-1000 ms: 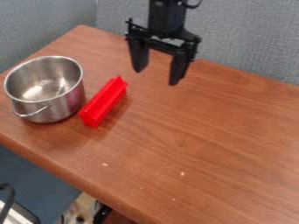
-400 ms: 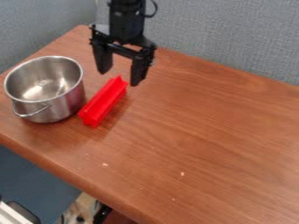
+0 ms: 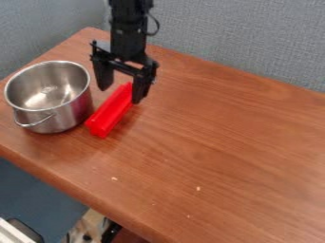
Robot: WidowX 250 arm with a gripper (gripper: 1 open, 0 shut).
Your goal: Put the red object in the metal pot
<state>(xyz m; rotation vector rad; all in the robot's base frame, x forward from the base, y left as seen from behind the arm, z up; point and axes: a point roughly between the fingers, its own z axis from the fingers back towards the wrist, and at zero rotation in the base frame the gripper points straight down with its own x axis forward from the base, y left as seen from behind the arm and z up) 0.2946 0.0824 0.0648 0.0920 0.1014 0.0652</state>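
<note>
While the claw [image 3: 121, 82] gapes wide, fingers about the bar's [image 3: 110, 111] far end, grip unseen | bar lies beside pot [image 3: 48, 96], outside it | risk: my left finger could knock the rim if I drift potward | pot near worktop's [image 3: 203, 142] left edge; open room lies rightward

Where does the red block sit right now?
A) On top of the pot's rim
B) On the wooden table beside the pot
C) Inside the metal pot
B: the red block lies on the wooden table, just beside the metal pot.
</note>
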